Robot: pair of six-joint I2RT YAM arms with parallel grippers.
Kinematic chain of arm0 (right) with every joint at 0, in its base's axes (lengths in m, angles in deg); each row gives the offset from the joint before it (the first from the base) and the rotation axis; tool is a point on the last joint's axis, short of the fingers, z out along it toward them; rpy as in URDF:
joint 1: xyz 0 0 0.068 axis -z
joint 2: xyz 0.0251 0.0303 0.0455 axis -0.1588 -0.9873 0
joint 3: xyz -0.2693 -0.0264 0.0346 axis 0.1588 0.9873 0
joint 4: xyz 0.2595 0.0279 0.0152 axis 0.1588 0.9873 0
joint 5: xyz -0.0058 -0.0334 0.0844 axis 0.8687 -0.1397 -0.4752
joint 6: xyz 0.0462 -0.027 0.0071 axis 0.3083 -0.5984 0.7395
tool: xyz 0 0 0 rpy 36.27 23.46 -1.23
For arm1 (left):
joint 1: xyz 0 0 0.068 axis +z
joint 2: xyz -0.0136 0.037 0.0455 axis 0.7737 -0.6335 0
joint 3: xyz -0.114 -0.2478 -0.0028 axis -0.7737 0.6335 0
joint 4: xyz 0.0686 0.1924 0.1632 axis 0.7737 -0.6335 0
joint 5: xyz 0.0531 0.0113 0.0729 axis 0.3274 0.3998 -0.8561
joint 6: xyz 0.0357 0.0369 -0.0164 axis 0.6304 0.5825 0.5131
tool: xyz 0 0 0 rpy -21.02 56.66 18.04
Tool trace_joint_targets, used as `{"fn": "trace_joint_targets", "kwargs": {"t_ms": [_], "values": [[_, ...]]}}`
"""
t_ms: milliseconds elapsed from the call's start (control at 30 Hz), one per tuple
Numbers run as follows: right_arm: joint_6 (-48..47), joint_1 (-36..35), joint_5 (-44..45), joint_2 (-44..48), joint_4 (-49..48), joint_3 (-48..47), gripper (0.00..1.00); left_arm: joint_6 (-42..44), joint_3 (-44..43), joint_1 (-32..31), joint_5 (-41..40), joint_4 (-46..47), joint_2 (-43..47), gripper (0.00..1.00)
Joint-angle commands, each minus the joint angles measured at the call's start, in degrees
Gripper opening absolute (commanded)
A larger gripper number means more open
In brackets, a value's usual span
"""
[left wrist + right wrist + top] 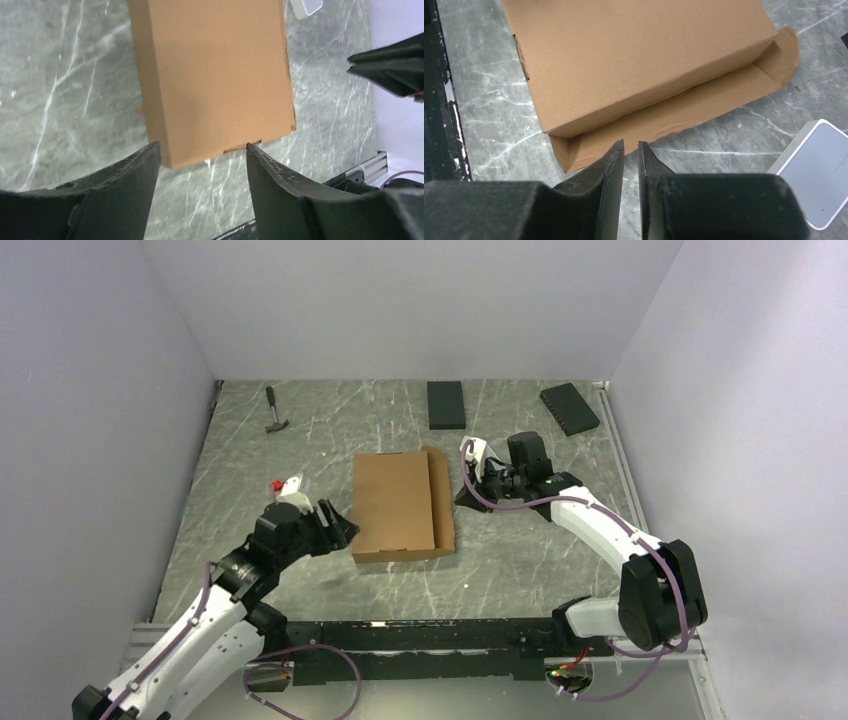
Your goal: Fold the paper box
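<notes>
Black fingers of the left gripper (203, 145) are seen spread wide and holding nothing. The near corner of the paper box (392, 502) sits just ahead of the tips and partly between them. Whether either tip touches the cardboard cannot be told.

The box, plain brown corrugated cardboard, is shown lying flat on the stone-patterned table (520, 560), between the two sets of jaws. Its walls are up and its lid is laid down over them, so the body is judged to be formed already.

Along the side facing the right gripper (630, 143), one long flap (684, 112) is left spread on the table, with a rounded ear (786, 50) at one end. It is neither raised nor tucked in.

The right jaws are drawn almost together, with only a thin slit left between them and nothing gripped. Their tips are pointed at the edge of that flap from just outside it, though contact is not shown. A small white case (819, 175) is seen lying to one side of these jaws, apart from the box.

By this evidence most of the fold is judged complete. What remains is thought to be the lifting of the loose flap and its tucking against the box, and perhaps a press on the lid.
</notes>
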Motion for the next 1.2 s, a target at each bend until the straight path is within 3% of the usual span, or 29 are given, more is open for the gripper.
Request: {"fn": "trace_joint_targets", "kwargs": {"t_ms": [0,100,367,533,733,933,1167], "values": [[4.16,1.35,-1.36,-0.12,-4.10,-0.72,0.21,-7.18,2.73,-0.19,0.60,-6.73,5.13,0.67],[6.70,1.67,-3.33,-2.39,-3.88,-2.88,0.29,-7.98,2.53,-0.17,5.27,-8.90,6.83,0.63],[15.19,2.21,-7.45,-16.44,-0.47,-18.94,0.38,-14.32,7.03,-0.19,12.54,-11.90,11.18,0.29],[19.76,2.74,-6.88,-26.40,-0.43,-29.54,0.40,-18.60,12.43,-0.27,15.51,-6.39,9.10,0.11],[26.01,3.03,-5.34,-37.52,-1.17,-40.91,0.40,-19.93,16.05,-0.27,19.20,5.90,-0.64,0.08],[31.34,3.11,-3.60,-44.87,-2.80,-46.40,0.40,-21.32,17.14,-0.28,19.18,16.10,-8.62,0.08],[33.14,2.86,-4.41,-50.91,-2.46,-49.91,0.39,-21.07,15.52,-0.28,14.74,16.24,-12.49,0.08]]}}
